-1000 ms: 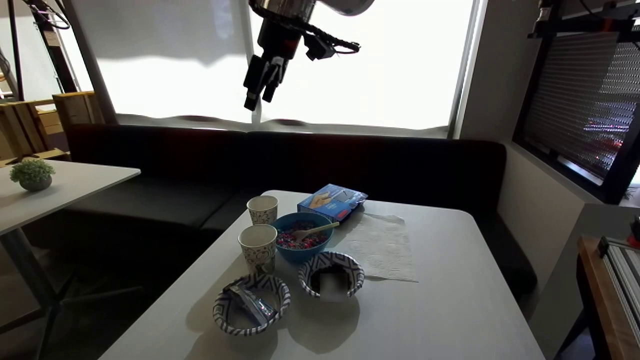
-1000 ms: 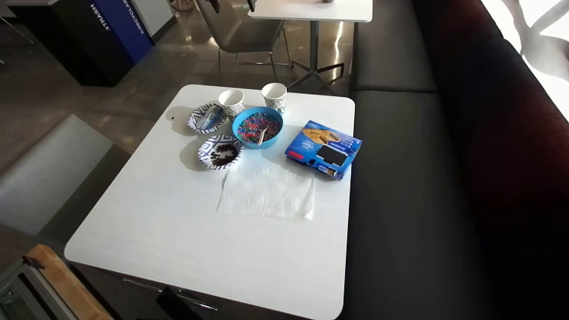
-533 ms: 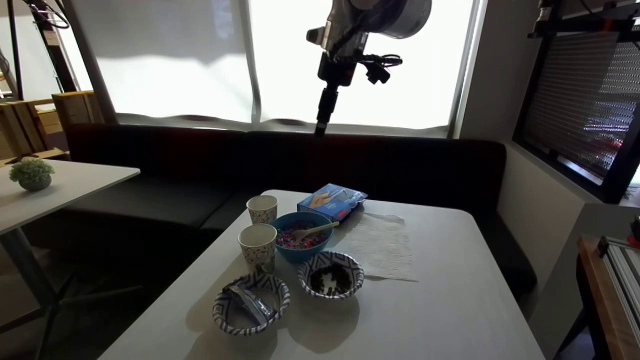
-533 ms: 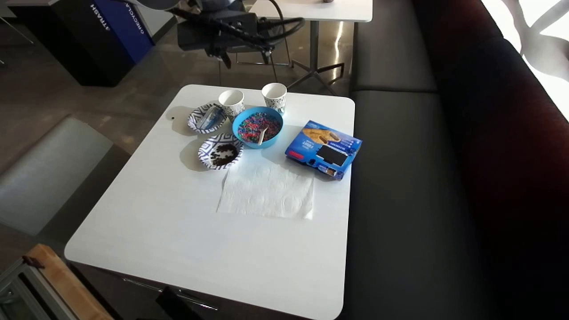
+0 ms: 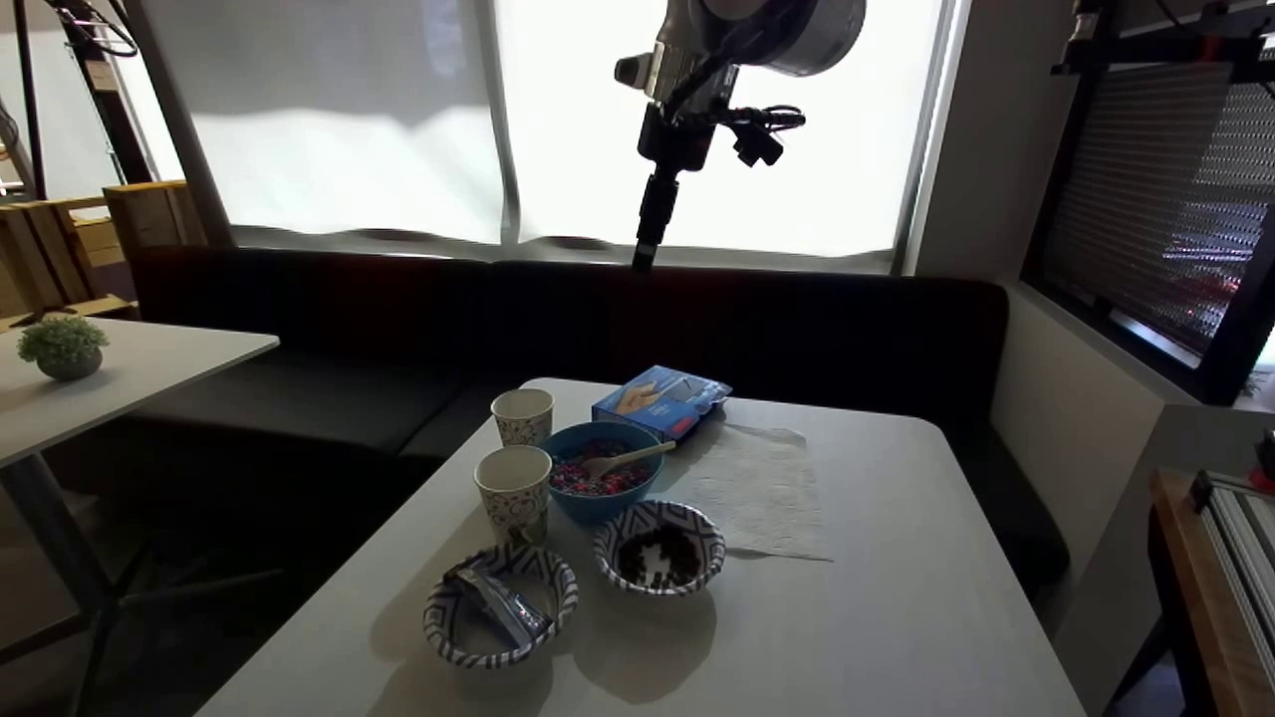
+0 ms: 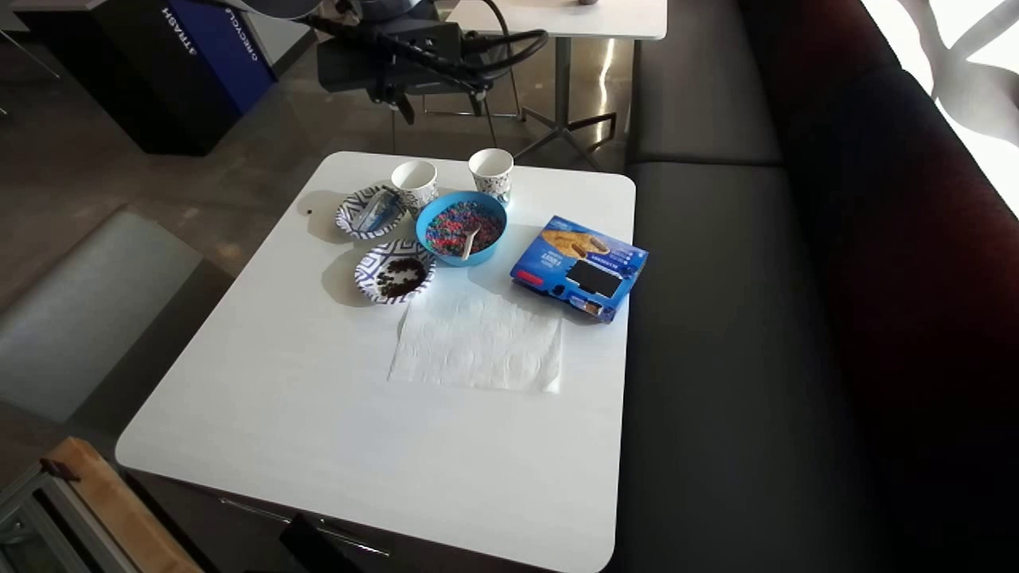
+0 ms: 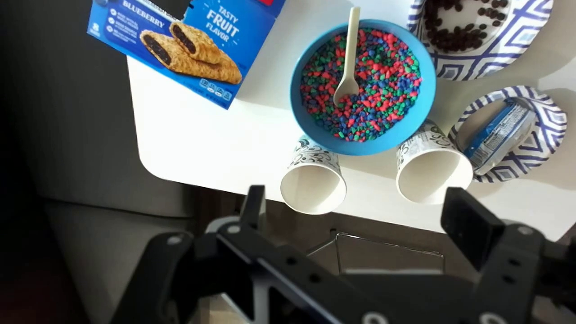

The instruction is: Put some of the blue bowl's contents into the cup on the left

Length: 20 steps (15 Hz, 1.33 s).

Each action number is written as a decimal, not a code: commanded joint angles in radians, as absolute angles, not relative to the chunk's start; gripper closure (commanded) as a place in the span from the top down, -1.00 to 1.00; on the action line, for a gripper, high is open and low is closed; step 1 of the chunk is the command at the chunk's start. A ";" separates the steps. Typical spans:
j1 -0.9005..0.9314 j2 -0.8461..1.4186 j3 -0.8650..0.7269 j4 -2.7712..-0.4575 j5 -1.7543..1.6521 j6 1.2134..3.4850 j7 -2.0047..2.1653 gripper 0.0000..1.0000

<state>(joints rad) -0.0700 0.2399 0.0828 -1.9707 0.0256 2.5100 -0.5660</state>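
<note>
The blue bowl (image 7: 363, 147) holds red, blue and green bits (image 7: 387, 85), with a pale spoon (image 7: 351, 49) resting in them, its handle over the rim. Two white patterned paper cups stand upright beside the bowl: a left cup (image 7: 313, 189) and a right cup (image 7: 434, 175) in the wrist view. Both look empty inside there. In an exterior view they appear as a far cup (image 5: 523, 413) and a near cup (image 5: 513, 488). High above the table, my gripper (image 7: 356, 197) is open, fingers wide apart with nothing between them; it also shows in an exterior view (image 6: 444, 110).
Two patterned bowls sit close by, one with dark beans (image 5: 687, 558), one with a wrapped packet (image 7: 499, 135). A blue snack box (image 6: 585, 267) and a paper towel (image 6: 482, 342) lie on the white table (image 6: 382, 446). A dark bench (image 5: 797, 349) runs alongside.
Over the first half second my arm swung right in an exterior view, its gripper turning edge-on, and came into sight at the top elsewhere. Since then it has barely moved. Table items stayed put.
</note>
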 commanded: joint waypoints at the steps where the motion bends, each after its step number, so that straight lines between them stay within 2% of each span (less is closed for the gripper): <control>1: -0.049 0.218 0.071 -2.033 -0.035 2.581 -0.551 1.00; 6: -0.081 0.156 0.097 -2.261 0.019 2.795 -0.606 1.00; 11: -0.145 0.186 0.143 -2.442 0.118 3.048 -0.729 1.00; 16: -0.305 0.288 0.332 -2.461 0.231 3.134 -0.928 1.00; 20: -0.332 0.368 0.321 -2.417 0.180 3.133 -0.962 1.00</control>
